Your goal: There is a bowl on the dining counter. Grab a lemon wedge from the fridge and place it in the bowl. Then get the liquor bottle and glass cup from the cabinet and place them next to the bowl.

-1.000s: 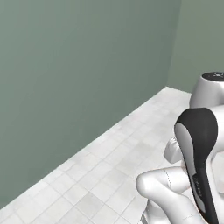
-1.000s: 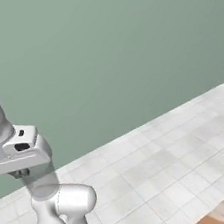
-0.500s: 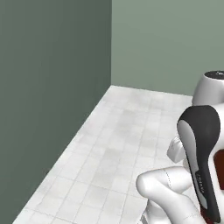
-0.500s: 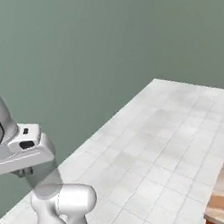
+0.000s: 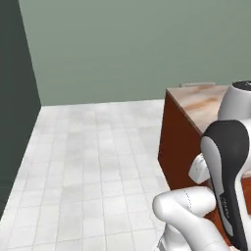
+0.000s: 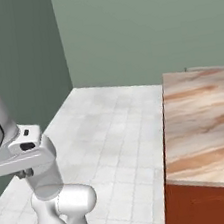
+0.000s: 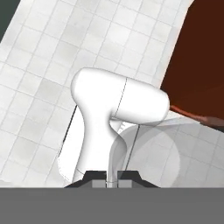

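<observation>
In the hand view my gripper (image 7: 112, 178) points down over the tiled floor, its two dark fingertips (image 7: 97, 176) close together. A clear glass cup (image 7: 146, 153) hangs from them, its thin wall pinched between the pads and its round body showing see-through to the right. The dining counter (image 6: 206, 121), with a pale wood-grain top and red-brown sides, stands at the right of the right base view. The same dining counter (image 5: 196, 103) sits at the right of the left base view, behind my arm.
A white tiled floor (image 5: 93, 157) stretches ahead to a grey-green wall (image 6: 143, 29). A darker wall (image 5: 12, 98) closes off the left side. The counter's red-brown side (image 7: 201, 57) fills the upper right of the hand view.
The whole picture has swung: the base has turned, so the wall corner slid left and the wood-topped counter came into view from the right. The grip stays the same.
</observation>
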